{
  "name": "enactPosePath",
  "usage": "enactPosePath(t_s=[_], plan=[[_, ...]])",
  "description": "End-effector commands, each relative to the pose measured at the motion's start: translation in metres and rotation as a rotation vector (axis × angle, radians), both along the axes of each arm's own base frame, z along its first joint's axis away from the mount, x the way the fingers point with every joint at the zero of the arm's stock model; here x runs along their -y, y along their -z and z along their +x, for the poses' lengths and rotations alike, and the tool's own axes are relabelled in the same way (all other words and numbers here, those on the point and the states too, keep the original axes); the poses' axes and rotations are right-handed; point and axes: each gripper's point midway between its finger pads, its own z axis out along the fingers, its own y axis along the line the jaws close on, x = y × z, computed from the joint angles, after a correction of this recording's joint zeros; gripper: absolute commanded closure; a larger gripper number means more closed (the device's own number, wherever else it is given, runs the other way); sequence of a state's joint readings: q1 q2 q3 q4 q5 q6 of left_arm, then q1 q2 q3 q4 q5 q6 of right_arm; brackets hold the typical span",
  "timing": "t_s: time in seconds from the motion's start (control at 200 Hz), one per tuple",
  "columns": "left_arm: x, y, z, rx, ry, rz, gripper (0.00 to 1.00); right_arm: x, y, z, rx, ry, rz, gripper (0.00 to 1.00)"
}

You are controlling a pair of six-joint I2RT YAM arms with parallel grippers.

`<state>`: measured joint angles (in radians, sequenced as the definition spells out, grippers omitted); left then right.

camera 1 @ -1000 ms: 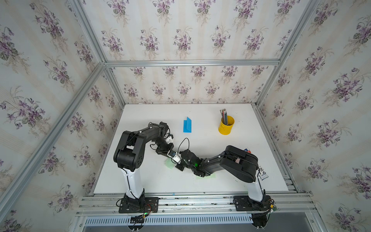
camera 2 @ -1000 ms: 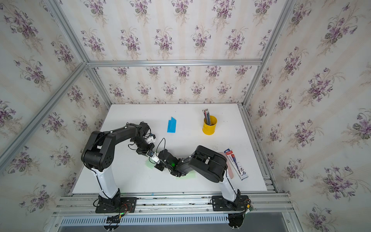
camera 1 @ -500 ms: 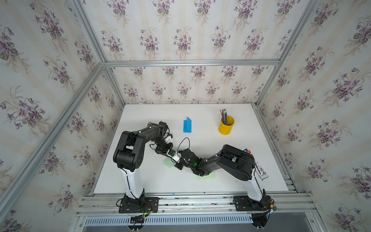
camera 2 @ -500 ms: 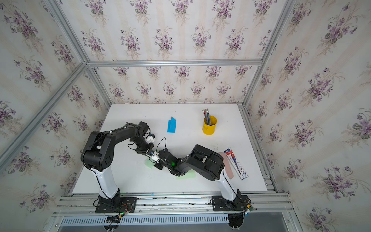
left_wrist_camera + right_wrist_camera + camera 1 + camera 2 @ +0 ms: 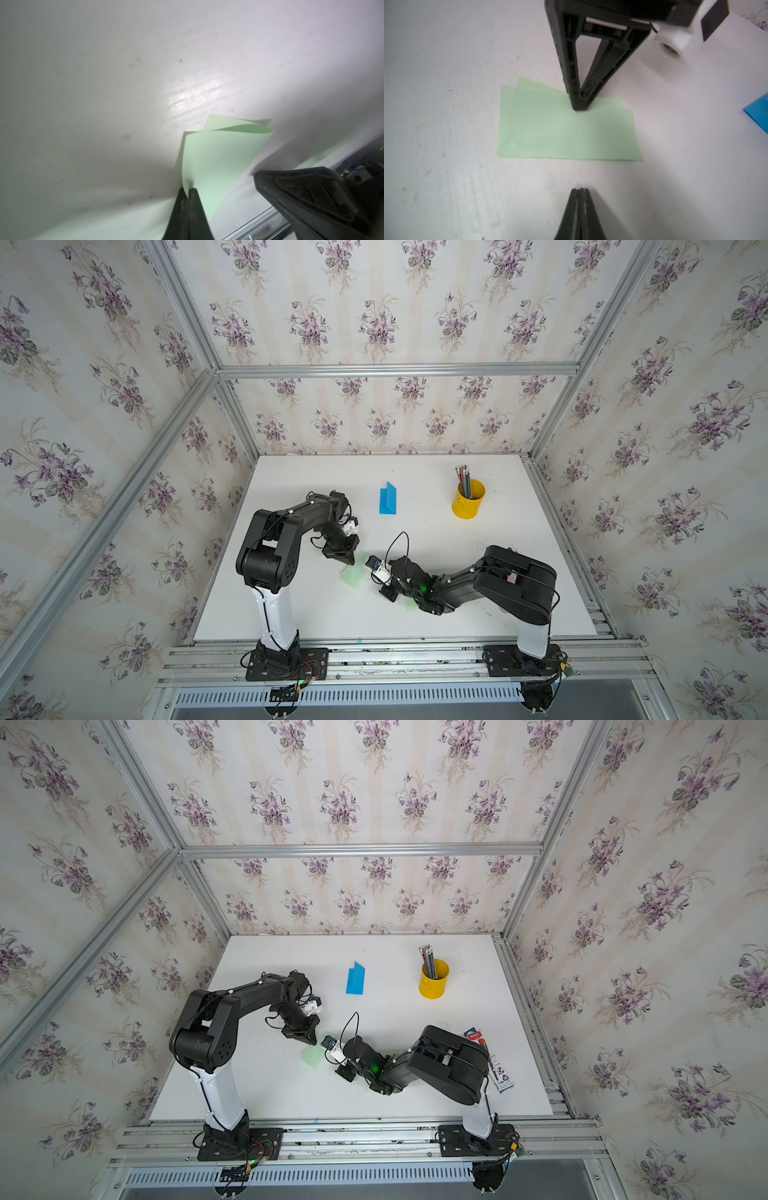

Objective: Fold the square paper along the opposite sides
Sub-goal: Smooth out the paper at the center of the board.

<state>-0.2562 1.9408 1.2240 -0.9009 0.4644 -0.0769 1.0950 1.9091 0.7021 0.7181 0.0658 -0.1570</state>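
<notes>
Green paper (image 5: 566, 135) lies on the white surface (image 5: 324, 614), between the 2 arms and toward the front. It is doubled over into a rectangle; the 2 layers do not line up, and a strip of the lower one shows past the far edge.

Left tool (image 5: 579, 107): tip down on that far open edge, fingers together. In the left wrist view the paper's edge runs into the slit between them, so I read it as clamped on the paper. The fold at the opposite side bulges in a loose loop, not pressed flat.

Right tool (image 5: 580, 190): fingers together, nothing in them, tip just short of the folded edge, not touching.

Further back: a folded blue paper (image 5: 387, 499) and a yellow cup (image 5: 468, 499) of pencils, well apart from the work.
</notes>
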Motion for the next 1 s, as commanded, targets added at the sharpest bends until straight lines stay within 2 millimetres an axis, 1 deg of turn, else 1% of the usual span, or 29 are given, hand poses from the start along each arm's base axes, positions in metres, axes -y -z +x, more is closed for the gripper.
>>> enactPosePath(t_s=[0.0,0.055,0.105,0.22,0.31,0.405,0.559,0.684,0.914,0.999], plan=[[-0.002,-0.001,0.001,0.009,0.001,0.014,1.00,-0.006,-0.015,0.007,0.010,0.017,0.016,1.00],[-0.002,-0.001,0.001,0.016,-0.002,0.012,1.00,-0.016,-0.025,0.011,0.019,0.023,0.056,1.00],[-0.001,-0.002,0.001,0.019,-0.002,0.007,1.00,-0.025,-0.028,0.015,0.015,0.027,0.088,1.00],[0.000,-0.004,0.003,0.025,-0.006,-0.001,1.00,-0.048,-0.027,0.023,-0.005,0.018,0.123,1.00],[0.000,-0.004,0.003,0.023,-0.007,-0.002,1.00,-0.059,-0.019,0.025,-0.014,0.004,0.122,1.00],[0.000,-0.003,0.002,0.021,-0.009,0.000,1.00,-0.064,-0.004,0.026,-0.037,-0.001,0.094,1.00],[-0.003,-0.002,0.003,0.021,-0.014,0.011,1.00,-0.059,0.018,0.025,-0.063,0.012,0.033,1.00],[-0.005,-0.001,0.004,0.020,-0.018,0.022,1.00,-0.049,0.037,0.024,-0.091,0.036,-0.032,1.00],[-0.011,-0.001,0.007,0.030,-0.034,0.041,1.00,-0.021,0.043,0.014,-0.102,0.067,-0.082,1.00],[-0.015,-0.002,0.007,0.031,-0.038,0.046,1.00,-0.008,0.048,0.006,-0.115,0.072,-0.105,1.00]])
